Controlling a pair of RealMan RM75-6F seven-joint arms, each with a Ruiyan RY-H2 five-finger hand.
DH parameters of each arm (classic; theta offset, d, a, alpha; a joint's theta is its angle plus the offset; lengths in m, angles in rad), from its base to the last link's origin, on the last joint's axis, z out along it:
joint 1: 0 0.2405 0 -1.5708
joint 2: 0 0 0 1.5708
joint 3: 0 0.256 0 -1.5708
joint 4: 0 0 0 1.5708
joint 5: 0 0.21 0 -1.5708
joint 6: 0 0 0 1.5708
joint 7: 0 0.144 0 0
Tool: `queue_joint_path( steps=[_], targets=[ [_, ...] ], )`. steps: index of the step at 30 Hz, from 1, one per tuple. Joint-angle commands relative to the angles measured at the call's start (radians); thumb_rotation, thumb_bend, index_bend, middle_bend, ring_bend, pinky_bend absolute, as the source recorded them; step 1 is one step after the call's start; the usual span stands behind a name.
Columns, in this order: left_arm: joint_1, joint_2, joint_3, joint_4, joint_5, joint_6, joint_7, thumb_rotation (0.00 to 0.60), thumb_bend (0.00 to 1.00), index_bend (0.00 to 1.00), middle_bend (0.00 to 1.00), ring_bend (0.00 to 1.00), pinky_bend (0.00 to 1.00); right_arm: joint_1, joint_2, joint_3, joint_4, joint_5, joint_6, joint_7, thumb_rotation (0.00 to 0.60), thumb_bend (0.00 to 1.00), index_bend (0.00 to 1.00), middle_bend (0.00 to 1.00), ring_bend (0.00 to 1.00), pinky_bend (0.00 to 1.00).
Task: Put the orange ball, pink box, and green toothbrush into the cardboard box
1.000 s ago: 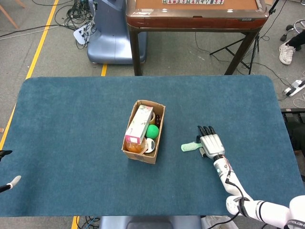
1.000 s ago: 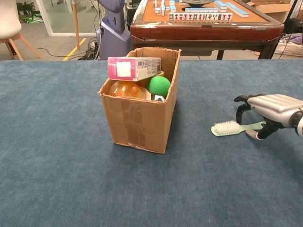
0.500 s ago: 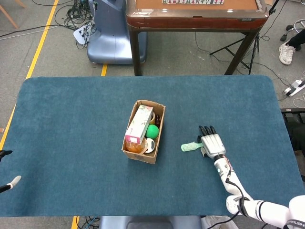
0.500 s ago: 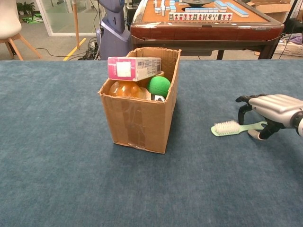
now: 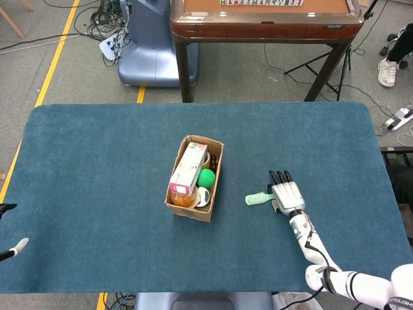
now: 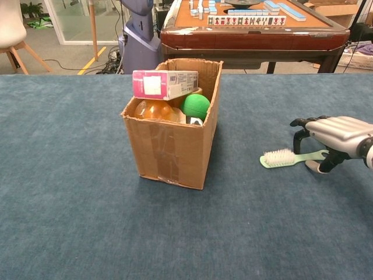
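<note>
The cardboard box (image 5: 217, 169) (image 6: 169, 149) stands mid-table. Inside it, the pink box (image 5: 189, 168) (image 6: 166, 83) lies across the top of the orange ball (image 5: 182, 197) (image 6: 152, 110), with a green ball (image 5: 206, 177) (image 6: 195, 107) beside them. The green toothbrush (image 5: 258, 198) (image 6: 288, 157) lies flat on the cloth to the right of the cardboard box, bristles up. My right hand (image 5: 287, 194) (image 6: 338, 131) arches over its handle end, fingers down on the far side and thumb on the near side. Only a sliver of my left hand (image 5: 13, 248) shows at the table's left edge.
The blue cloth table (image 5: 97, 161) stretches wide on both sides of the box. Behind its far edge stand a wooden mahjong table (image 5: 264, 19) (image 6: 250, 29) and a blue machine base (image 5: 148, 45). A white chair (image 6: 11, 29) is at the far left.
My right hand has shifted very slightly to the right over the toothbrush handle. The toothbrush and the box's contents have not moved.
</note>
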Motion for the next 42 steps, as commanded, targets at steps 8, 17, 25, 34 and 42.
queue_joint_path(
  steps=[8, 17, 25, 34, 42],
  targets=[
    [0.0, 0.0, 0.0, 0.0, 0.0, -0.001, 0.0, 0.6, 0.11, 0.26, 0.28, 0.26, 0.42, 0.003, 0.001, -0.002, 0.0, 0.006, -0.001, -0.01, 0.6, 0.45, 0.42, 0.03, 0.0, 0.0],
    [0.0, 0.001, 0.0, -0.001, 0.001, 0.001, -0.001, 0.6, 0.11, 0.26, 0.28, 0.26, 0.42, 0.001, -0.005, -0.006, 0.002, 0.003, 0.005, -0.013, 0.6, 0.45, 0.42, 0.03, 0.0, 0.0],
    [0.001, 0.002, 0.001, -0.002, 0.004, 0.002, -0.003, 0.6, 0.11, 0.26, 0.28, 0.26, 0.42, 0.001, -0.012, -0.007, 0.01, 0.003, 0.011, -0.022, 0.6, 0.47, 0.44, 0.04, 0.0, 0.0],
    [0.001, 0.005, 0.001, -0.003, 0.004, 0.002, -0.005, 0.6, 0.11, 0.26, 0.28, 0.26, 0.42, 0.004, -0.018, -0.008, 0.013, 0.012, 0.006, -0.036, 0.6, 0.48, 0.44, 0.04, 0.0, 0.0],
    [0.001, 0.005, 0.002, -0.001, 0.005, 0.001, -0.007, 0.6, 0.11, 0.26, 0.28, 0.26, 0.42, 0.007, -0.002, -0.01, -0.015, 0.034, 0.003, -0.063, 0.6, 0.39, 0.44, 0.04, 0.0, 0.0]
  ],
)
